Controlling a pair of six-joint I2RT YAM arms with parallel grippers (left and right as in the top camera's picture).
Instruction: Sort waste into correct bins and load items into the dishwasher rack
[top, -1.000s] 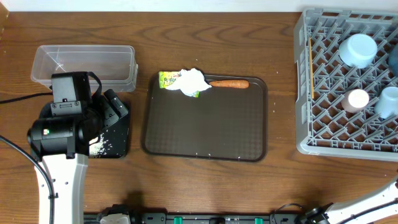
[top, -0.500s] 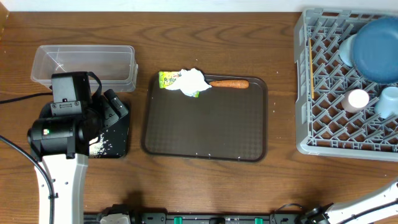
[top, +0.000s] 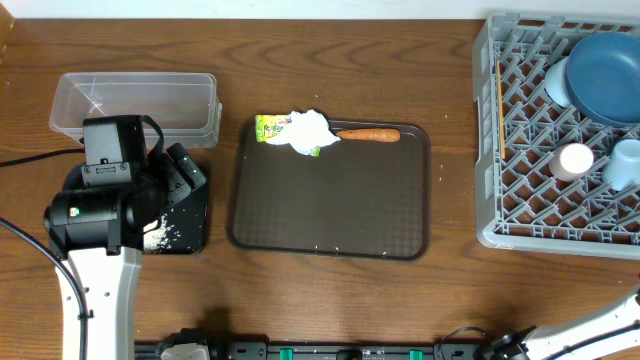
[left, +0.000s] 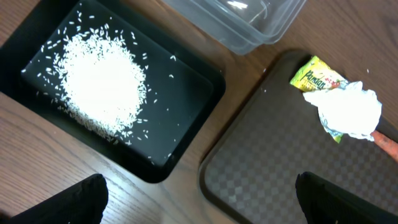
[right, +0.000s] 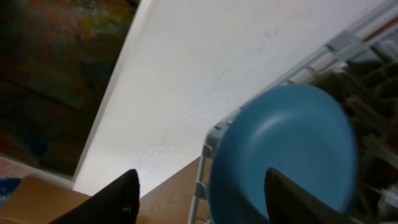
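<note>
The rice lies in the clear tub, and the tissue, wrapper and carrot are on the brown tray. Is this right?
Not quite. The rice lies in the black tray, not the clear tub, as the left wrist view shows. The tissue, wrapper and carrot are on the brown tray.

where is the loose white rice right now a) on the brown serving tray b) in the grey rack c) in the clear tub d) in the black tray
d, the left wrist view shows the rice heaped inside the black tray, and no rice shows in the clear tub next to it
</note>
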